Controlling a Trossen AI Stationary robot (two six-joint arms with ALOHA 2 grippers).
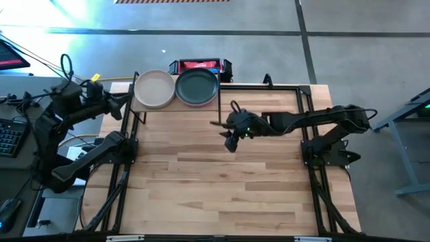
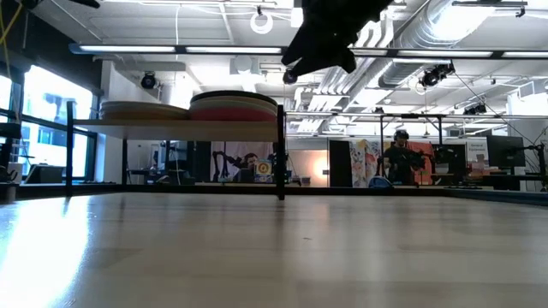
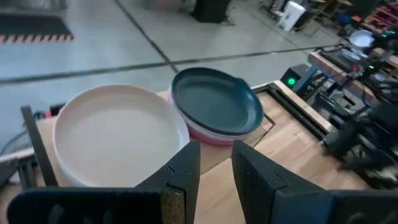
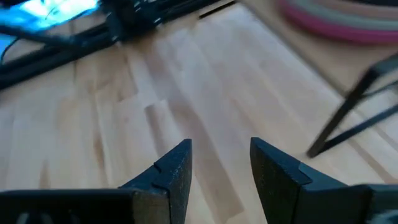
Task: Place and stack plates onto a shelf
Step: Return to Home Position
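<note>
Plank tabletop [image 1: 222,188] is carrying the shelf [image 2: 171,125] at its far edge, with plates sitting on it as a beige-topped stack [image 1: 154,89] beside a dark-topped stack [image 1: 197,87]. Right gripper [image 1: 231,142] is hovering near the shelf's corner leg, fingers apart and empty; left gripper [image 3: 216,149] is waiting at the other end, narrowly parted, empty. I'm judging the right arm should be pulling back high, clearing that leg.

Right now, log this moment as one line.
shelf: loaded, beige plate and dark plate uppermost | right hand: open, empty, above table | left hand: open, empty, near shelf
</note>
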